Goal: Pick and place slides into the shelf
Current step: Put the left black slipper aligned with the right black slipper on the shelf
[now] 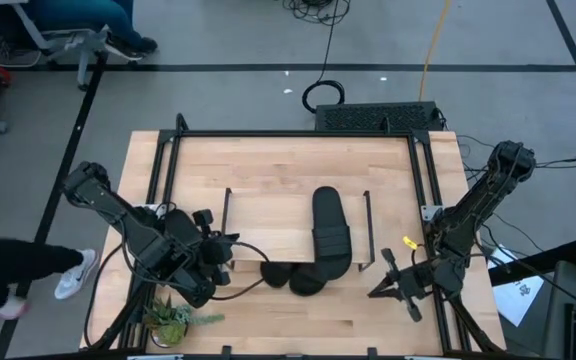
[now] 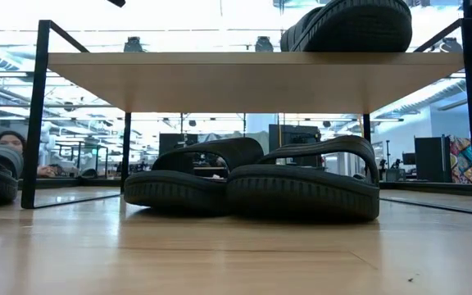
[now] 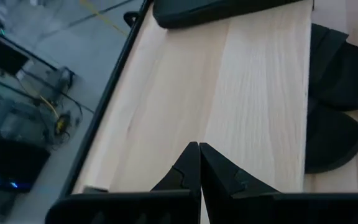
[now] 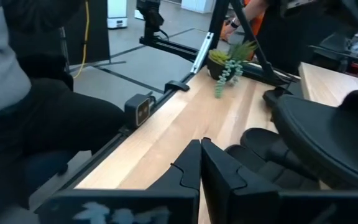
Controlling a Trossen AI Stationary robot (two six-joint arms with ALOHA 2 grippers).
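Below, bare wooden table (image 1: pixel 268 160), grey floor (image 1: pixel 218 35).

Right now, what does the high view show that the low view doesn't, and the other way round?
Only the high view shows both arms: the left gripper shut near the shelf's left end, the right gripper shut near the table's front right, plus a small plant at the front left edge.

Only the low view shows the space under the shelf, where two slides sit side by side on the table, touching.

Both show one slide on top of the shelf.
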